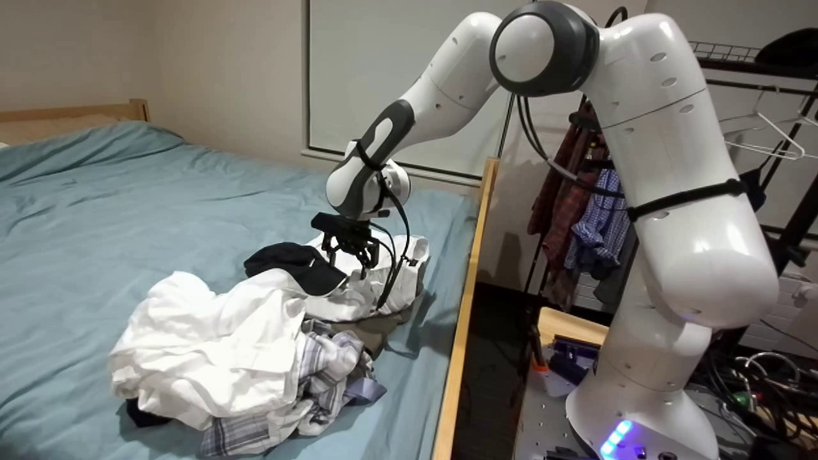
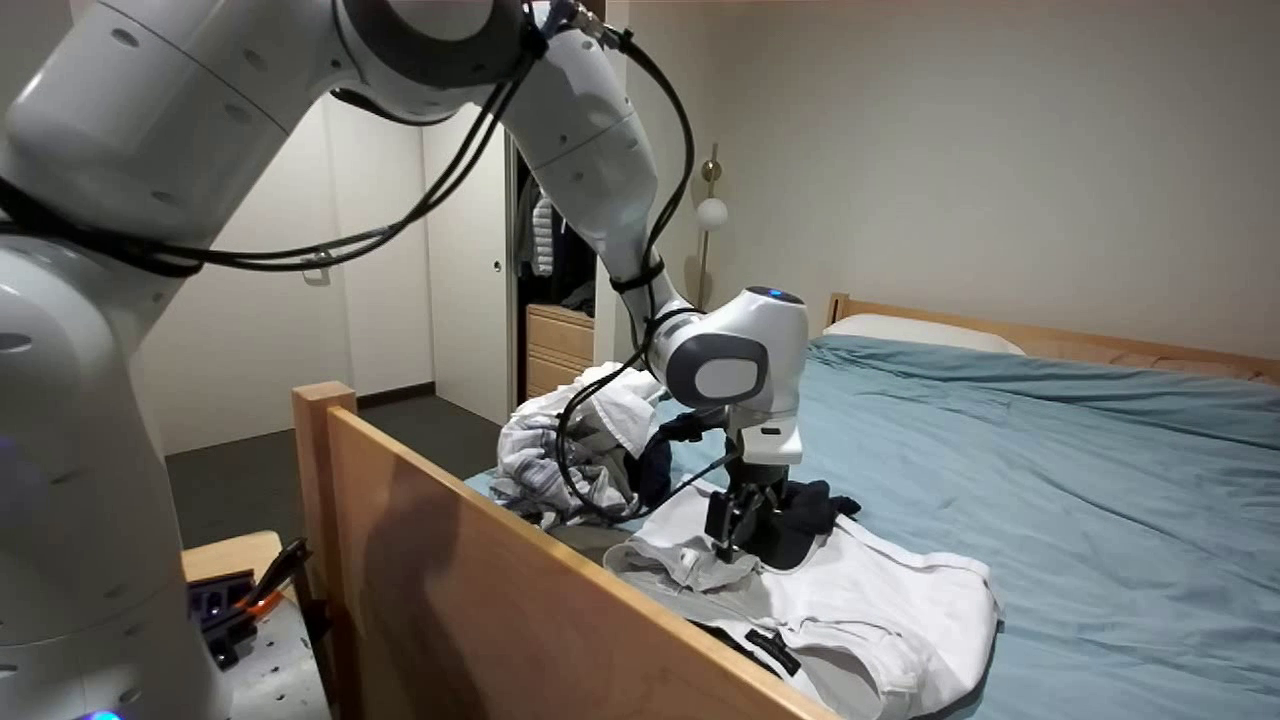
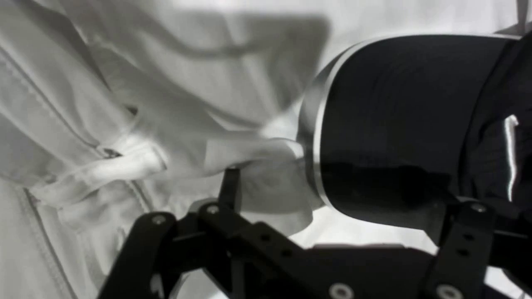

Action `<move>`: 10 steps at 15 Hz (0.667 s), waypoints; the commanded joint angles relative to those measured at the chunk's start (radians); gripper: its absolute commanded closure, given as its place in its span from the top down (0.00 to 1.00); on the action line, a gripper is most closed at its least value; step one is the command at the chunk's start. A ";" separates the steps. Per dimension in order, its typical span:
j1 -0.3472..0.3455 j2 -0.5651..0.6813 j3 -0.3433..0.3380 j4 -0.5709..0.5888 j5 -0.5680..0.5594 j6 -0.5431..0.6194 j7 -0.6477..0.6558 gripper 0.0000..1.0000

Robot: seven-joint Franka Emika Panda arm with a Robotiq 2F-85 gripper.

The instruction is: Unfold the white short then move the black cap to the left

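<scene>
**Black jointed two-fingered claw [image 1: 348,265] stands wide, pinching nothing**

Whether it touches cloth, I cannot tell. Directly below it lies one rumpled white short [image 2: 850,600] of soft plain fabric. Just beside, its curved brim reaching under the claw, sits one black rounded fabric cap [image 3: 399,116]; the narrow white mark [image 3: 511,158] on its crown is unreadable. Farther from the claw lie one big crumpled white cloth mass [image 1: 211,345] and grey-and-white plaid cloth [image 1: 329,364], pieces uncountable.
</scene>
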State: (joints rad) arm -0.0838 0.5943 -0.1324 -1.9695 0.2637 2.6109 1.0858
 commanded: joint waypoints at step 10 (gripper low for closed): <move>0.053 0.032 0.041 0.028 0.079 0.158 -0.007 1.00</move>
State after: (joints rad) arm -0.0449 0.6238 -0.1060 -1.9355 0.3125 2.6941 1.0858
